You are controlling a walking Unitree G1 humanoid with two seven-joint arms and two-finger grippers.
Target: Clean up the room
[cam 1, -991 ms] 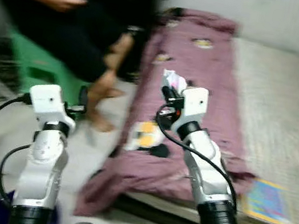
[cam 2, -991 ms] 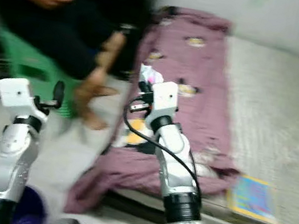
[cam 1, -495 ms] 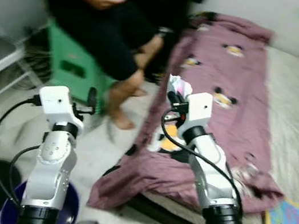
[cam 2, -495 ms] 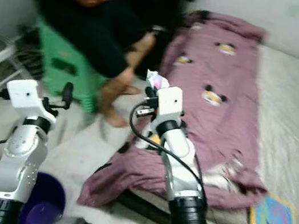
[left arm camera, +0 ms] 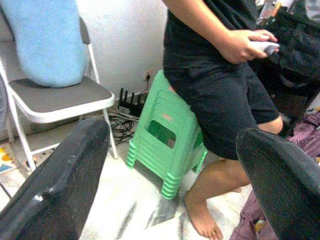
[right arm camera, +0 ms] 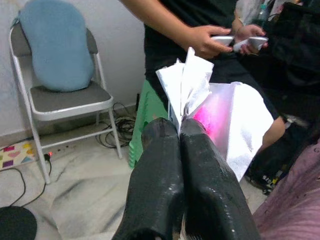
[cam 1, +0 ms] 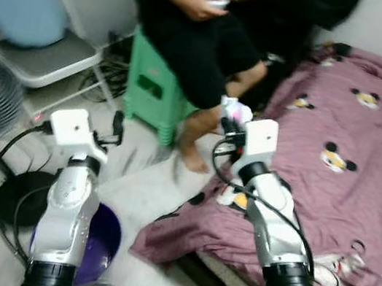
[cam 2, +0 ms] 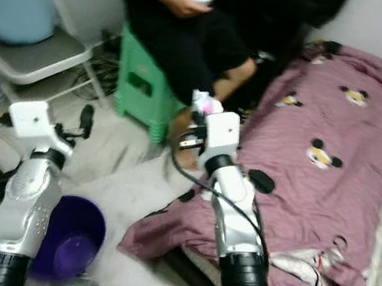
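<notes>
While pinched tight on a crumpled wrapper (right arm camera: 210, 107), right gripper (cam 1: 225, 123) raised at twelve o'clock, likely for carrying to purple bin (cam 2: 70, 240) at seven; left gripper (left arm camera: 170, 170) spread wide, empty

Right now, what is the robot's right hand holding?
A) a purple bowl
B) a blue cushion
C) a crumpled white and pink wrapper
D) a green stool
C: the right hand has its two black fingers pinched shut on a crumpled white and pink wrapper, while the left hand is open and holds nothing.
</notes>
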